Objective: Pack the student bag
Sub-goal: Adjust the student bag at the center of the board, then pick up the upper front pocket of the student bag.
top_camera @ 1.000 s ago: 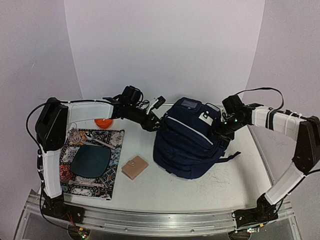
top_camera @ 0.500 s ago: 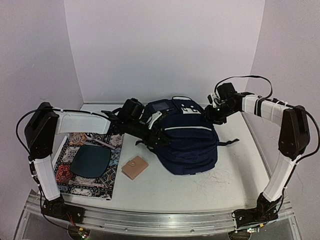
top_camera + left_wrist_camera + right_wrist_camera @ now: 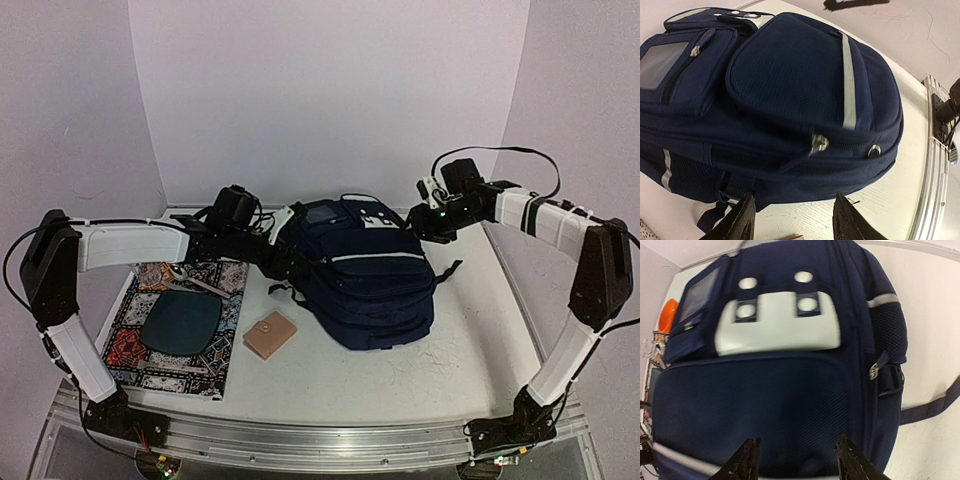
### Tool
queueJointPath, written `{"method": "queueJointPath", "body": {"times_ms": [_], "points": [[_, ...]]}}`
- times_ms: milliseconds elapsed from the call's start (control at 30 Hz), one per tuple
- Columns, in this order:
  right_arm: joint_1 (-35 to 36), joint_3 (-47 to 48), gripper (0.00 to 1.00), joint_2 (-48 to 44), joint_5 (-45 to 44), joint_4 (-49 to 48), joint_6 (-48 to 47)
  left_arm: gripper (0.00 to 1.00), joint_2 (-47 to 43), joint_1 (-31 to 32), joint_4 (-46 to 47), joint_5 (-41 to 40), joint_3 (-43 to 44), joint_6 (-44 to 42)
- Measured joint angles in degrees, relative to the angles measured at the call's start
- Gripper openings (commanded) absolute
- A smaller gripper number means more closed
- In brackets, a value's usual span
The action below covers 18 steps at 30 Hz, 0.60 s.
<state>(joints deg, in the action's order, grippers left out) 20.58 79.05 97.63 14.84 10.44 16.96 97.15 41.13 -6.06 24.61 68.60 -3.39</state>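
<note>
A navy backpack (image 3: 370, 285) lies flat, front side up, in the middle of a white table (image 3: 480, 340). The left gripper (image 3: 792, 197) is at its left side and the right gripper (image 3: 797, 439) is above its far end. Both have their jaws apart and hold nothing.

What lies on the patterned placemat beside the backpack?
A dark teal plate and a metal spoon lie on the placemat. The left arm covers its far edge, so anything there is hidden.
</note>
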Motion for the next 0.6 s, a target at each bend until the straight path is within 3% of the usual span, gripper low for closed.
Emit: {"method": "queueJointPath", "body": {"times_ms": [233,600], "points": [[1.08,-2.78,0.57,-5.93,2.80,-0.10,0.65,0.57,1.48,0.17,-0.49,2.15,1.02,-3.63],[2.75,-9.61,0.57,-6.85,4.32,-1.37,2.62,0.56,4.59,0.17,-1.28,2.83,3.91,-11.87]]}}
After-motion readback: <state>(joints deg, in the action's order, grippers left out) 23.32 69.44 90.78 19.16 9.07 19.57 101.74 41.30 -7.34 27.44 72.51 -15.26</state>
